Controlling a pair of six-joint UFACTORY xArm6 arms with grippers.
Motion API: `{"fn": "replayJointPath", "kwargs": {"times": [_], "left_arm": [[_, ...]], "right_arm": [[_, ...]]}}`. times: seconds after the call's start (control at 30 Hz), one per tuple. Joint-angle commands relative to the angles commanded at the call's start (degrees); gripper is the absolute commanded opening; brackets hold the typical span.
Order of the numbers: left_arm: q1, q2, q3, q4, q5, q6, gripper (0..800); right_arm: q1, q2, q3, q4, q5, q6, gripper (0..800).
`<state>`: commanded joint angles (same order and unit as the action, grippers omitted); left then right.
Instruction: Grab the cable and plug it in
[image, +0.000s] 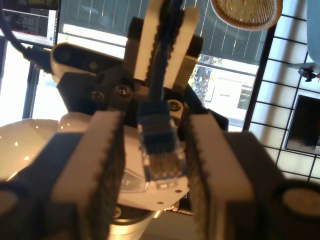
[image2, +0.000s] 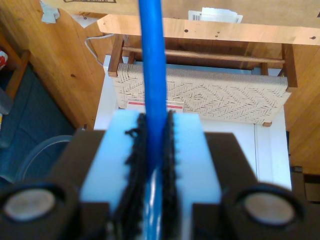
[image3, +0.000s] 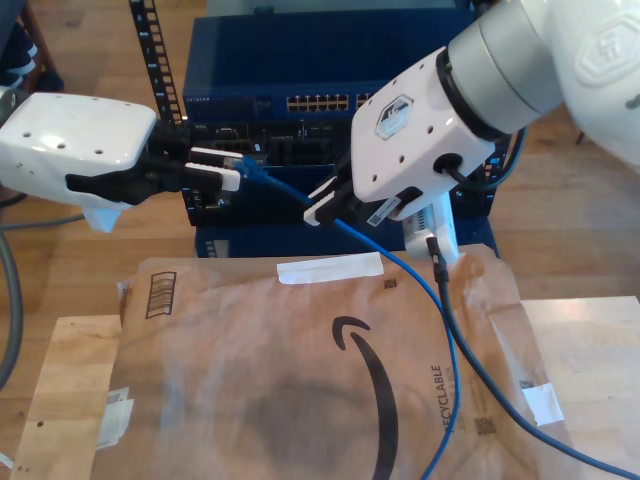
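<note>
The cable is thin and bright blue, and it trails down over the brown packaging toward the exterior view's lower right. Its translucent plug lies between the fingers of my first gripper, with a gap showing on one side; the jaws stand open around it. This gripper is at the exterior view's left, in front of the rack. My second gripper is shut on the cable a short way behind the plug. It sits at the exterior view's middle and also faces the first wrist view.
A dark blue network rack with a row of switch ports stands behind both grippers. Brown paper packaging covers a wooden table in front. A dark arm cable hangs beside the blue one. A woven-seat stool stands on the floor below.
</note>
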<state>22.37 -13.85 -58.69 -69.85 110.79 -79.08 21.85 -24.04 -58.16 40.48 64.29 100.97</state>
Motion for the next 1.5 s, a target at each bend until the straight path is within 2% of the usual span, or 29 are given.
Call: {"fn": "replayJointPath", "kwargs": {"times": [0.3,0.57,0.6,0.63,0.67,0.73,0.77,0.87,0.93,1.07,1.13,1.23,1.3,1.43,1.5], "left_arm": [[0.1,-0.2,0.0,-0.3,0.4,0.0,155],[0.1,-0.6,0.0,-0.2,-0.1,-0.4,40],[0.1,-0.7,0.0,-0.2,-0.2,-0.4,30],[0.1,-0.8,0.1,-0.2,-0.4,-0.4,22],[0.1,-0.8,0.2,-0.2,-0.4,-0.4,14],[0.3,-0.9,0.7,-0.3,-0.4,-0.5,5],[0.3,-0.8,0.8,-0.3,-0.4,-0.6,5],[0.5,-0.6,0.8,-0.3,-0.2,-0.7,5],[0.5,-0.4,0.8,-0.3,0.2,-1.8,5],[0.5,-0.2,0.6,-0.2,1.6,-5.7,5],[0.4,2.1,0.4,-0.4,3.7,-5.6,3],[1.3,9.1,-0.2,-2.2,12.1,-7.0,3],[4.7,10.5,-0.4,-5.1,12.6,-8.2,3],[5.1,12.0,-0.4,-7.8,14.0,-10.0,2],[5.5,13.0,-0.4,-9.4,15.4,-10.5,2]], "right_arm": [[0.0,0.0,0.0,0.0,0.0,0.0,0],[0.0,0.1,0.0,0.0,0.0,0.0,2],[0.0,0.1,0.0,0.0,0.0,0.0,23],[0.1,0.1,0.0,0.1,0.0,0.0,107],[0.2,0.2,0.0,0.3,0.1,0.0,266],[1.1,0.4,0.0,0.9,0.1,-0.4,431],[1.1,0.4,0.0,0.9,0.1,-0.4,557],[1.0,-0.1,0.0,0.8,0.0,-2.5,710],[1.2,-1.8,0.0,0.8,-1.1,-4.0,726],[1.5,-6.8,2.4,0.4,-10.2,-7.6,726],[2.0,-9.1,4.0,0.3,-14.7,-10.0,726],[4.2,-9.6,5.0,0.3,-20.3,-12.5,726],[6.1,-9.6,5.1,0.2,-21.2,-13.6,739],[9.5,-9.8,6.7,0.0,-24.2,-14.1,761],[12.6,-9.8,8.8,-1.0,-29.4,-15.5,759]]}}
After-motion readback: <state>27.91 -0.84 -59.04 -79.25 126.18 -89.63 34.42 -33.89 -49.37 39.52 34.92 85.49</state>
